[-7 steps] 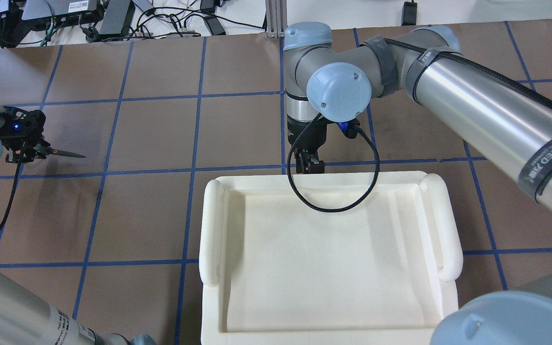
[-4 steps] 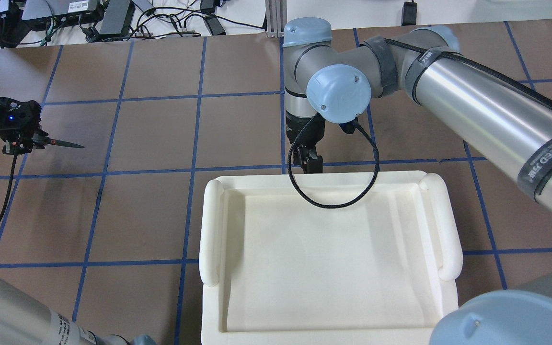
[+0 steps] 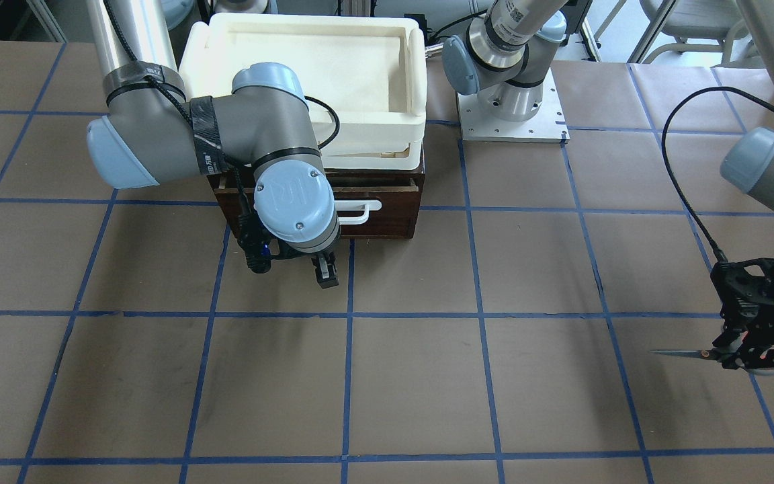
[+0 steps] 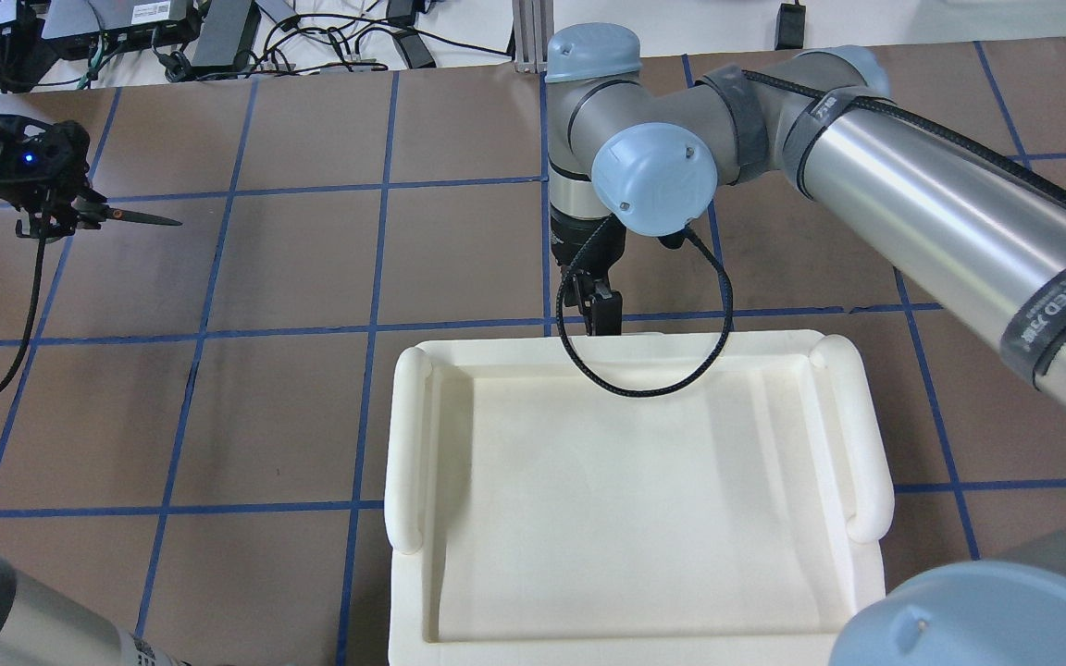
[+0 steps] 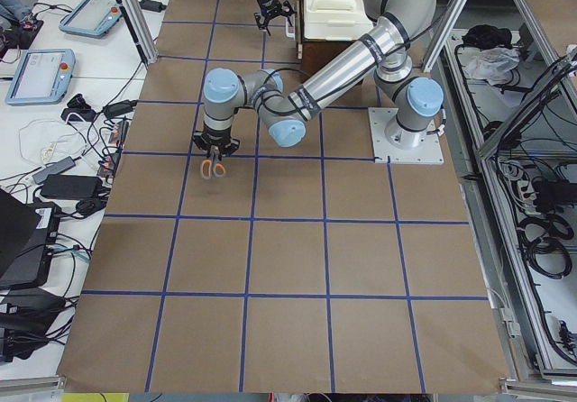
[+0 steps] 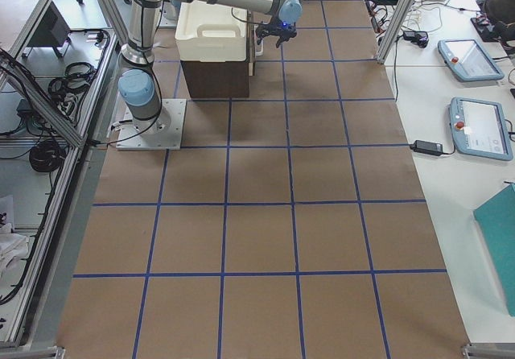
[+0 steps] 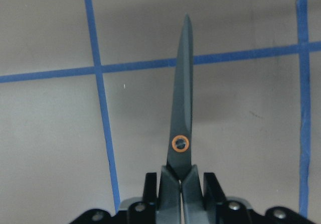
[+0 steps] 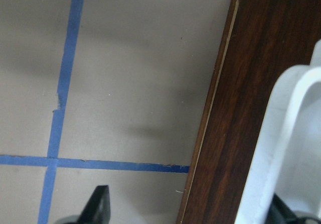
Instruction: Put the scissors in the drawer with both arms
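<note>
Your left end effector (image 4: 66, 215) gripped the scissors (image 4: 140, 219) above the surface (image 4: 311, 416); your right end effector (image 4: 598, 314) hung open-jawed at the drawer (image 3: 394, 215) front.

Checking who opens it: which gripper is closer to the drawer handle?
Right. The right gripper hovers in front of the handle; the left gripper is far off, holding the scissors.

The tray (image 3: 416, 81) sits on the drawer (image 3: 387, 215), right tool (image 3: 323, 272) just before it, scissors (image 7: 181, 123) well apart on the robot's left.

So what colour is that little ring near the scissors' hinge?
Orange. It stands out against the dark blades of the scissors, clearest in the left wrist-mounted view.
</note>
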Robot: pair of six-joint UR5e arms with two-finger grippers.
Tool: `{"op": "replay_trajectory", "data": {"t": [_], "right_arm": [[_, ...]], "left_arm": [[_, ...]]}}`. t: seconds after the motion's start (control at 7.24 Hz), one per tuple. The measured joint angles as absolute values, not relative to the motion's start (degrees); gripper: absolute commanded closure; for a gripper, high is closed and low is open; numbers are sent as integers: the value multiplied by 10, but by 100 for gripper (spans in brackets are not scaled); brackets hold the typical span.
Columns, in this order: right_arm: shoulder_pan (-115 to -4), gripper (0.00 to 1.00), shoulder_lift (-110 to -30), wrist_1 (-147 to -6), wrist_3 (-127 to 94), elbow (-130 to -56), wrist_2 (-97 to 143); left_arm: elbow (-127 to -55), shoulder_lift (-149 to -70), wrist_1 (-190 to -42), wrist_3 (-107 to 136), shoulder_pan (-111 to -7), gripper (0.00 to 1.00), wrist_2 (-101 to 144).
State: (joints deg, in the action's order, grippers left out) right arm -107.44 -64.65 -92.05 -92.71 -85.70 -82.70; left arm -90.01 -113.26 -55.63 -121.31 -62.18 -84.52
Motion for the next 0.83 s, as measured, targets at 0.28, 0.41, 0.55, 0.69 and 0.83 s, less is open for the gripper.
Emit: {"op": "replay_trajectory", "data": {"t": [0.28, 0.41, 0.55, 0.69, 0.83], "right_arm": [[-1073, 0, -645, -932, -914, -855, -827], [-1072, 0, -645, -937, -909, -855, -827], [-1072, 0, -644, -944, -907, -855, -827], [-1071, 0, -642, -951, -907, -854, -827], [-1070, 0, -637, -961, -906, -852, -827]], "left_arm": [[-866, -1099, -636, -1127, -666, 100, -836], [-857, -1079, -667, -1075, -691, 100, -832], [-845, -1060, -705, -1016, -724, 100, -831], [-834, -1044, -747, -957, -758, 100, -839], [-827, -1030, -784, -906, -788, 100, -853]]}}
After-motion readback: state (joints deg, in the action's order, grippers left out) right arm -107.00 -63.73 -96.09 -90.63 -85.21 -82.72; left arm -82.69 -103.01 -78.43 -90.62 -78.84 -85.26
